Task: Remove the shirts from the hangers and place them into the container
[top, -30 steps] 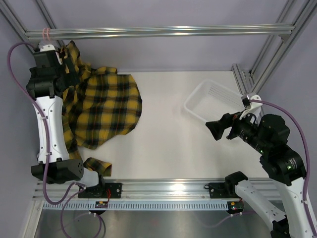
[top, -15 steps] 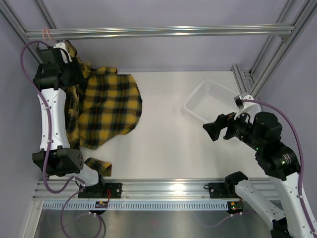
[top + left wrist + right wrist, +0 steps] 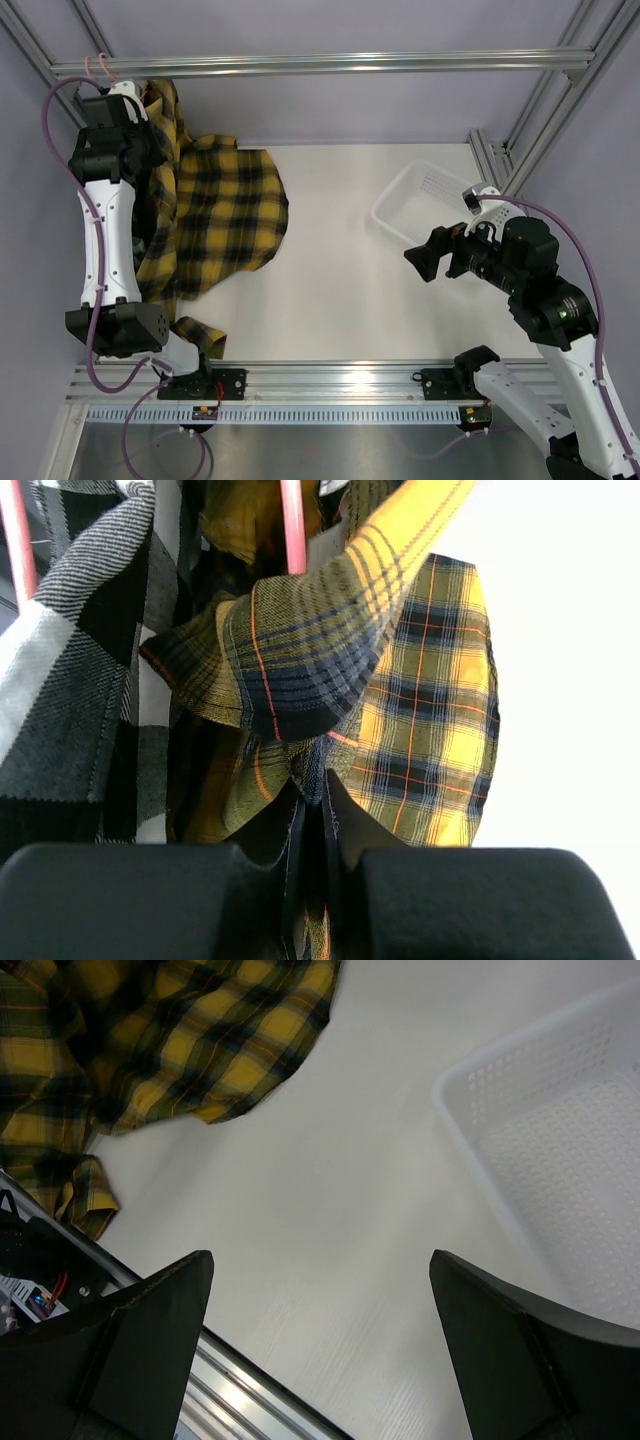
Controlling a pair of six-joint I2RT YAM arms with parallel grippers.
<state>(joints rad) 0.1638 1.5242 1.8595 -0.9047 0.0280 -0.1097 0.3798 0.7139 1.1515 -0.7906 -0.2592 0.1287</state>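
The yellow-and-black check shirt [image 3: 230, 210] hangs from the rail at the back left and spreads over the table. My left gripper [image 3: 148, 128] is high up at its collar end, shut on a fold of the yellow cloth [image 3: 318, 790]. A pink hanger [image 3: 292, 525] runs through the shirt just above the jaws. The black-and-white check shirt [image 3: 70, 680] hangs to the left on a second pink hanger [image 3: 18, 540]. Both hanger hooks [image 3: 97, 66] sit on the rail. The white container [image 3: 425, 200] stands at the right. My right gripper [image 3: 420, 262] hovers open and empty in front of it [image 3: 320, 1270].
The grey aluminium rail [image 3: 320, 65] crosses the back, with frame posts at both sides. A yellow sleeve end [image 3: 198, 334] lies by the left arm's base. The container's perforated wall [image 3: 560, 1160] is to the right of my right fingers.
My left gripper has gone from open to shut on the yellow shirt's cloth near the hanger, and the cloth there has shifted to the right. The right arm has drifted slightly left.
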